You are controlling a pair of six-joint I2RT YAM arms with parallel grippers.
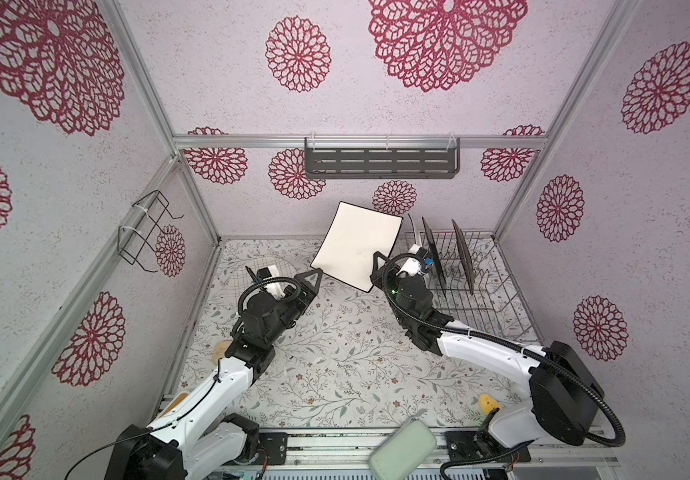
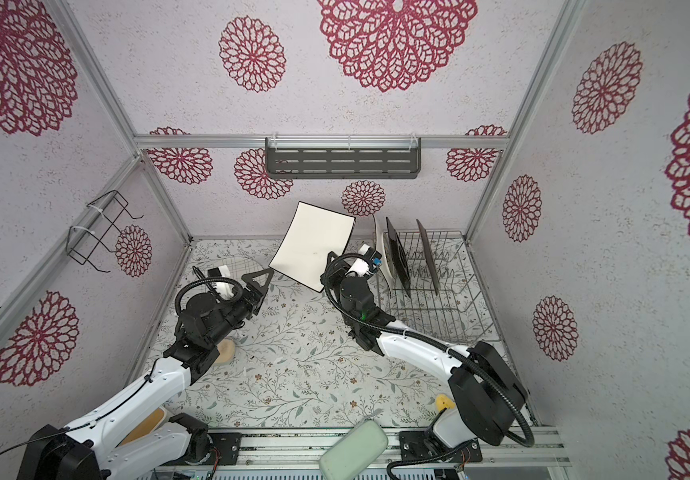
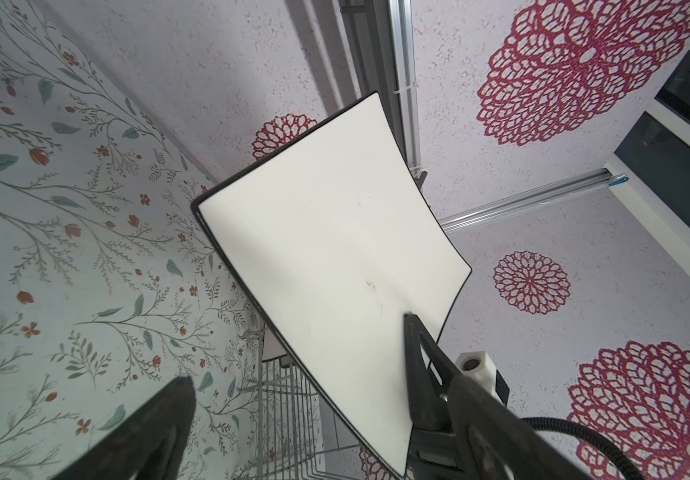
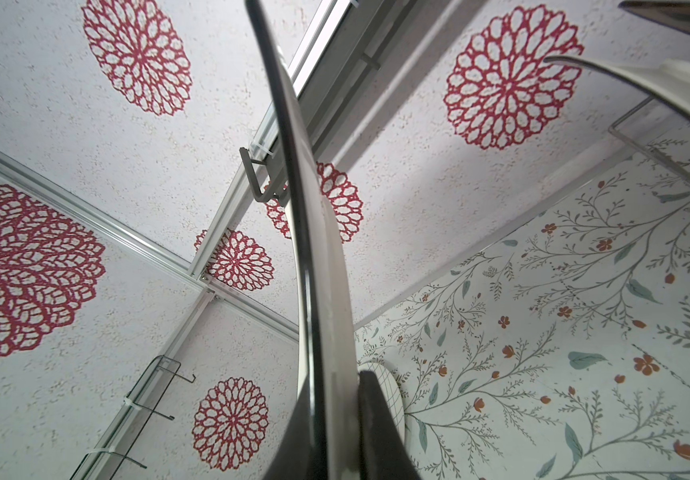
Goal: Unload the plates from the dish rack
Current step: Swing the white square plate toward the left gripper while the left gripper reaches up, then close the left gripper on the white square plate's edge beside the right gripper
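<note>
While R gripper [image 1: 378, 261] pinches the white, black-rimmed plate [image 1: 358, 245] aloft beside the dish rack [image 1: 484, 286], we see L gripper [image 1: 312, 277] spread wide, empty. Next, probably: handover or set-down by grid plate [image 1: 247, 266].

A white plate with black rim [image 3: 326, 270] hangs tilted in mid-air, one corner pinched by the right gripper [image 3: 413, 332], whose black finger [image 3: 418, 353] lies on its white face. Past the plate's edge shows silver wire of the dish rack [image 3: 285, 419]. The left gripper [image 3: 322, 386] stands wide, one blurred finger [image 3: 148, 432] over the floral tabletop [image 3: 64, 249], apart from the plate.
</note>
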